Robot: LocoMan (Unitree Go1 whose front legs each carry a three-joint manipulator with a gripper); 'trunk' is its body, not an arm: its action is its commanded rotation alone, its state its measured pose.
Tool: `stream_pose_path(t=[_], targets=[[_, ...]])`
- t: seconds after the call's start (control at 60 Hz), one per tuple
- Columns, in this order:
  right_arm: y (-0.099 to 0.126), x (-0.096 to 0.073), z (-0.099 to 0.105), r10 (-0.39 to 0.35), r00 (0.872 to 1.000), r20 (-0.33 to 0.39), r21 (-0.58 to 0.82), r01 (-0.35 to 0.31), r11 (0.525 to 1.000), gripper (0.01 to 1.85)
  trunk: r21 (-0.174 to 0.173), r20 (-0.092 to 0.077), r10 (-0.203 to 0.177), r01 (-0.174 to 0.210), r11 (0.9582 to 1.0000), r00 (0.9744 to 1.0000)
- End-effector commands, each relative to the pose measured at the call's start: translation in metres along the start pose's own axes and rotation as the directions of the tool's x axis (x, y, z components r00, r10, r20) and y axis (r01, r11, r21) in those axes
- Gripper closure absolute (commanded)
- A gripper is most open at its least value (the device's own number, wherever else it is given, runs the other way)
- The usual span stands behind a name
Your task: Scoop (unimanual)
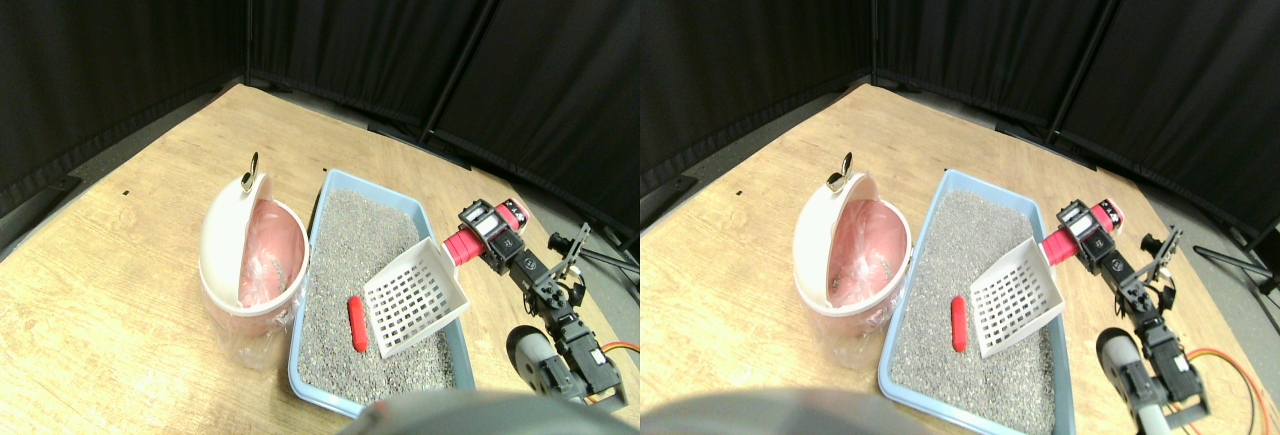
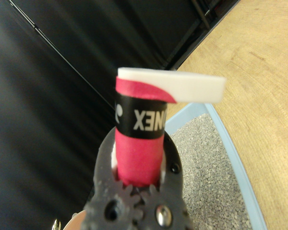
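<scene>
A white slotted scoop (image 1: pixel 415 300) with a red wrapped handle (image 1: pixel 463 246) hangs over the right side of the blue litter tray (image 1: pixel 300 370), which is filled with grey gravel. My right gripper (image 1: pixel 490 230) is shut on the handle; in the wrist view the red handle (image 2: pixel 139 148) sits between the dark jaws with the white scoop edge (image 2: pixel 192 86) beyond. A small red cylinder (image 1: pixel 356 324) lies on the gravel just left of the scoop's front edge, apart from it.
A white bin with a pink liner and tipped-up lid (image 1: pixel 250 250) stands left of the tray, touching its side. Black curtains close off the back. A wooden tabletop spreads to the left. An orange cable (image 1: pixel 625 347) runs at the right.
</scene>
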Motion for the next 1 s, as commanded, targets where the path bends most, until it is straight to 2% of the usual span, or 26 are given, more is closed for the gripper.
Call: stream_pose_path(t=[0.017,0.1,0.183,0.25,0.333,0.5,0.533,0.583,0.617,0.7,0.817,0.917,0.983,1.0], targets=[[0.002,0.003,-0.002,0.017,0.998,0.062,-0.024,-0.015,1.000,1.81,-0.013,-0.030,0.027,-0.027,0.9995,0.9992],[0.004,0.003,-0.005,0.030,0.997,0.069,-0.032,-0.027,0.999,1.81,-0.013,-0.036,0.028,-0.028,0.9995,0.9990],[0.009,0.005,-0.012,0.086,0.988,0.132,-0.061,-0.078,0.995,1.81,-0.015,-0.043,0.031,-0.031,0.9994,0.9986],[0.013,0.004,-0.013,0.105,0.986,0.128,-0.055,-0.099,0.994,1.81,-0.016,-0.048,0.031,-0.032,0.9994,0.9983],[0.029,0.002,-0.012,0.137,0.989,0.059,-0.036,-0.135,0.990,1.81,-0.022,-0.057,0.033,-0.034,0.9992,0.9979],[0.064,-0.002,-0.025,0.210,0.976,0.054,0.034,-0.212,0.977,1.81,-0.045,-0.077,0.051,-0.055,0.9975,0.9958],[0.074,-0.002,-0.029,0.238,0.969,0.064,0.049,-0.241,0.969,1.81,-0.050,-0.081,0.056,-0.060,0.9969,0.9951],[0.080,-0.003,-0.030,0.244,0.969,0.048,0.063,-0.247,0.967,1.81,-0.054,-0.082,0.059,-0.063,0.9965,0.9949],[0.089,-0.003,-0.032,0.260,0.961,0.093,0.076,-0.267,0.961,1.81,-0.057,-0.082,0.061,-0.065,0.9962,0.9948],[0.098,-0.005,-0.023,0.276,0.957,0.085,0.082,-0.283,0.956,1.81,-0.062,-0.081,0.062,-0.068,0.9958,0.9948],[0.100,-0.002,-0.012,0.260,0.963,0.065,0.098,-0.266,0.959,1.81,-0.068,-0.081,0.059,-0.064,0.9956,0.9950],[0.095,0.003,-0.009,0.257,0.963,0.077,0.147,-0.266,0.953,1.81,-0.067,-0.076,0.059,-0.064,0.9957,0.9953],[0.087,0.006,-0.012,0.217,0.973,0.080,0.175,-0.228,0.958,1.81,-0.066,-0.073,0.059,-0.064,0.9958,0.9956],[0.084,0.006,-0.011,0.189,0.981,0.051,0.203,-0.195,0.960,1.81,-0.066,-0.073,0.059,-0.064,0.9958,0.9956]])
